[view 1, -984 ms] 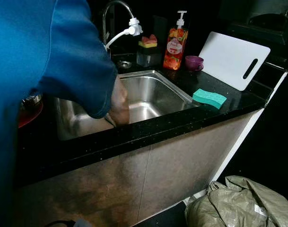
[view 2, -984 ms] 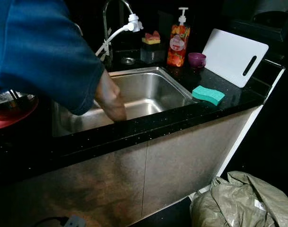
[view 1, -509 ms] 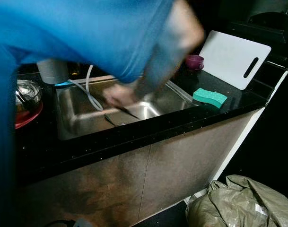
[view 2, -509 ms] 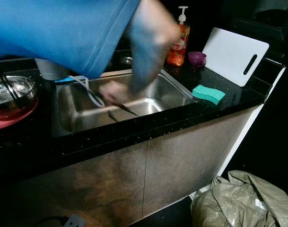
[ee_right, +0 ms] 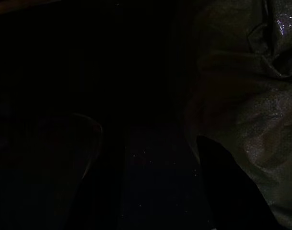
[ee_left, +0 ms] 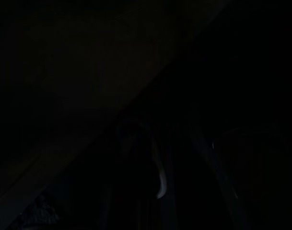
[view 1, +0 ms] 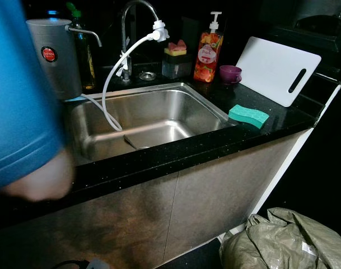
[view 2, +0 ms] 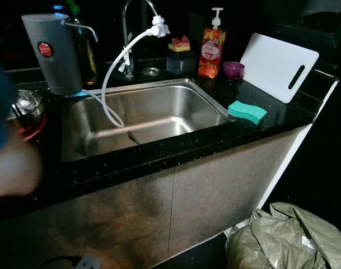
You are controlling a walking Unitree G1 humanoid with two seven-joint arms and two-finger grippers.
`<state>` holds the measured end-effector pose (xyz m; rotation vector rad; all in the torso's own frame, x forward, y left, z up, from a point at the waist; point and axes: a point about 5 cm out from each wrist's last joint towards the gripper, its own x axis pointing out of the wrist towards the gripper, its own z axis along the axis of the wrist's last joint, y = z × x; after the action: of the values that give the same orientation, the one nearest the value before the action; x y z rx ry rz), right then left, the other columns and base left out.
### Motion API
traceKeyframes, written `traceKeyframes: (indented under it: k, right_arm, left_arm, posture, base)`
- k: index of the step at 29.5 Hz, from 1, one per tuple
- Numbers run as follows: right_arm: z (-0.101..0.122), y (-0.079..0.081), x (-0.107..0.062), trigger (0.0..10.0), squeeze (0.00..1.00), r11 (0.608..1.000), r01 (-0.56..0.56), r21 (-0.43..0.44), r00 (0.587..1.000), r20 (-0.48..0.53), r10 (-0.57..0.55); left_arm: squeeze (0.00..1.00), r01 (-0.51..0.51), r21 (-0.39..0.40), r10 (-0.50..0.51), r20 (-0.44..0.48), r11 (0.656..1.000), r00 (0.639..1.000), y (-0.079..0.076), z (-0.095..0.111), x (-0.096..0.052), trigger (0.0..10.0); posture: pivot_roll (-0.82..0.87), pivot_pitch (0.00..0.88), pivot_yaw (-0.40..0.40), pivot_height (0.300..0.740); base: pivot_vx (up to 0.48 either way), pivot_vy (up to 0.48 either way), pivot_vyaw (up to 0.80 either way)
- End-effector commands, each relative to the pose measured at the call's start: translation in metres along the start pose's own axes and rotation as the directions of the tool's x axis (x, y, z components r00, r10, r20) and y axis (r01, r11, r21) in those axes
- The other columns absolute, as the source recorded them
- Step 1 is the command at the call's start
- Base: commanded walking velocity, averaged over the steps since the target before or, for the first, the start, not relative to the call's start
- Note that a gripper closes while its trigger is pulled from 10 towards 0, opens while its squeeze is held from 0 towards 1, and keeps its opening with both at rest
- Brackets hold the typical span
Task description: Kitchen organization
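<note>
Stainless sink (view 1: pixel 97 143) set in black countertop (view 1: pixel 282 120), white faucet hose (view 1: pixel 111 84) drooping into basin. Green sponge (view 1: pixel 248 115) on counter right of sink; white cutting board (view 1: pixel 278 69) leaning behind it. Soap dispenser (view 1: pixel 208 49), purple cup (view 1: pixel 230 73) near faucet. Person's blue sleeve (view 1: pixel 16 106) blurred at left. Green sack (view 1: pixel 285 241) on floor. Wrist views dark; cannot tell either claw's state.

You've got the sink (view 1: pixel 159 106) set in the counter (view 1: pixel 282 120), faucet (view 1: pixel 128 33) behind it, hose (view 1: pixel 111 95) hanging into the basin. Sponge (view 1: pixel 248 115) on counter right of sink, cutting board (view 1: pixel 278 68) behind it, soap bottle (view 1: pixel 208 49) behind sink. Sack (view 1: pixel 288 241) on floor, lower right.
</note>
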<state>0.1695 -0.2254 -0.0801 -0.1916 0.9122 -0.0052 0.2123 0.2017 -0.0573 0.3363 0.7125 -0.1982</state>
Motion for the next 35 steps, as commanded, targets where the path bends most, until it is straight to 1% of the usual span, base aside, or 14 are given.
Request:
traceKeyframes:
  k: [1,35]
  right_arm:
    - [-0.0102,-0.0029,-0.0025,10.0,0.0,1.0,0.0,-0.013,0.999,-0.039,-0.001]
    - [-0.0117,-0.0069,-0.0029,10.0,0.0,1.0,0.009,-0.014,0.999,-0.051,-0.01]
  left_arm:
    - [0.0,0.017,0.011,-0.017,-0.032,1.0,0.999,-0.0058,-0.0066,-0.0011,10.0]
    - [0.0,0.017,-0.002,-0.017,-0.04,1.0,0.999,-0.0098,-0.0058,0.0006,10.0]
  posture:
    - [0.02,0.136,-0.066,0.74]
    - [0.01,0.132,-0.079,0.74]
  base:
    - [0.0,0.0,0.0]
    - [0.0,0.0,0.0]
